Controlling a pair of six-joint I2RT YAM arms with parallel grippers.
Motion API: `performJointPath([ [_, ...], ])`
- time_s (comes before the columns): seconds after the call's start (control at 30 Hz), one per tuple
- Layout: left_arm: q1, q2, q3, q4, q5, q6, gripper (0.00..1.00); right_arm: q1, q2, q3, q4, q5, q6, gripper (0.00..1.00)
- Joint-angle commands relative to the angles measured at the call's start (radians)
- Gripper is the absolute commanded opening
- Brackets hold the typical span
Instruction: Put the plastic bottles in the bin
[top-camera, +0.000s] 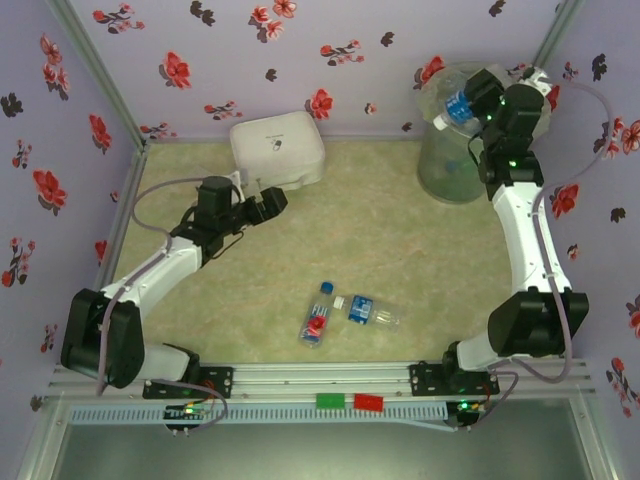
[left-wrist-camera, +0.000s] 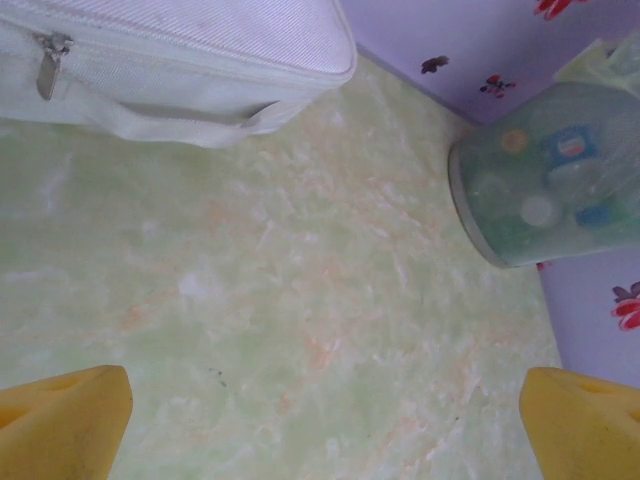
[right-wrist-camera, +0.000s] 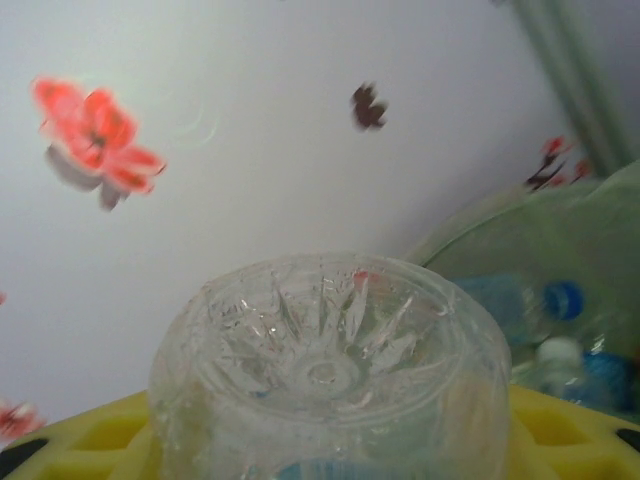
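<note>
Right gripper (top-camera: 472, 100) is clamped on a clear held bottle (right-wrist-camera: 325, 370) over the bin (top-camera: 440, 180), far right. It's probably light, thin-walled, slick and dents easily, so grip mid-body. A red-label bottle (top-camera: 316, 320) and a blue-label bottle (top-camera: 368, 311) lie near centre. Left gripper (top-camera: 274, 200) is wide open and empty by the white zip case (top-camera: 278, 150). The green mat (top-camera: 420, 260) is flat and roomy.

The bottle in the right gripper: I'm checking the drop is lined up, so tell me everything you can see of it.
The bottle is clear, thin-looking plastic with a blue label. Its ribbed, star-moulded base faces the wrist camera. The right gripper is shut on it, with yellow fingers pressing both sides. It hangs tilted, not upright, above the mouth of the bin, and appears to touch nothing but the fingers.
</note>
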Motion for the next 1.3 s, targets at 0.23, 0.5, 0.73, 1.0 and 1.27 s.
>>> performJointPath([
  [0.23,-0.065,-0.031,-0.015,-0.06,-0.075,0.071,1.0,-0.016,0.219,0.171,0.089,0.29,-0.08,0.47],
  [0.5,-0.068,-0.054,-0.027,-0.071,-0.082,0.059,1.0,-0.02,0.367,0.333,-0.038,0.282,-0.061,0.6],
  [0.73,-0.068,-0.067,-0.039,-0.074,-0.085,0.057,1.0,-0.025,0.369,0.37,-0.078,0.29,-0.095,0.91],
  [1.0,-0.07,-0.065,-0.03,-0.065,-0.08,0.067,1.0,-0.023,0.282,0.34,-0.147,0.251,-0.119,1.0],
  [1.27,-0.109,-0.099,-0.022,-0.141,-0.074,0.121,1.0,0.021,0.104,0.186,-0.288,0.128,-0.119,1.0],
])
